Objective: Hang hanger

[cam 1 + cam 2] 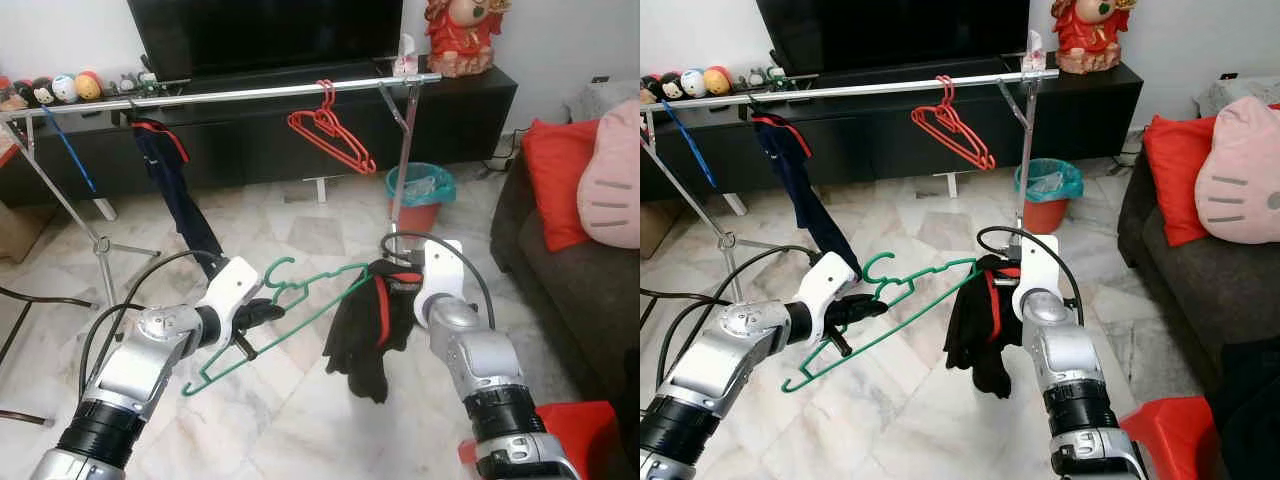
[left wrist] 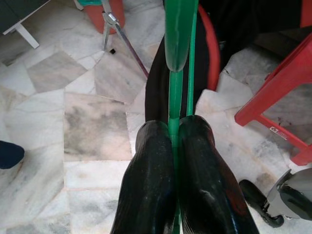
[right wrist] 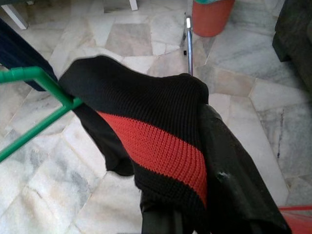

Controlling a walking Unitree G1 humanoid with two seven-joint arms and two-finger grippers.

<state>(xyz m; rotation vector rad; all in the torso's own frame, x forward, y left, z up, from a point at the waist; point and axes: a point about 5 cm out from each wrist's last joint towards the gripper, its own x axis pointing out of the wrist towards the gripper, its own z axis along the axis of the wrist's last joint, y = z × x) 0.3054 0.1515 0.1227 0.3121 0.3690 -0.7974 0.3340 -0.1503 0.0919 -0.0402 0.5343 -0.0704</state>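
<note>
Two grippers meet at one green hanger [image 1: 285, 315], held low above the marble floor [image 1: 300, 410], well short of the silver rail [image 1: 230, 94]. The left gripper [image 1: 262, 312] has its jaws pressed together on the hanger's bar. The right gripper [image 3: 214, 195] carries a black-and-red garment [image 1: 368, 325] draped over its fingers at the hanger's far end; whether its jaws are spread, I cannot tell. On the rail hang red hangers [image 1: 332, 135] and a navy garment [image 1: 175, 185], with bare rail between them. A sofa [image 1: 570, 270] edges the right side.
</note>
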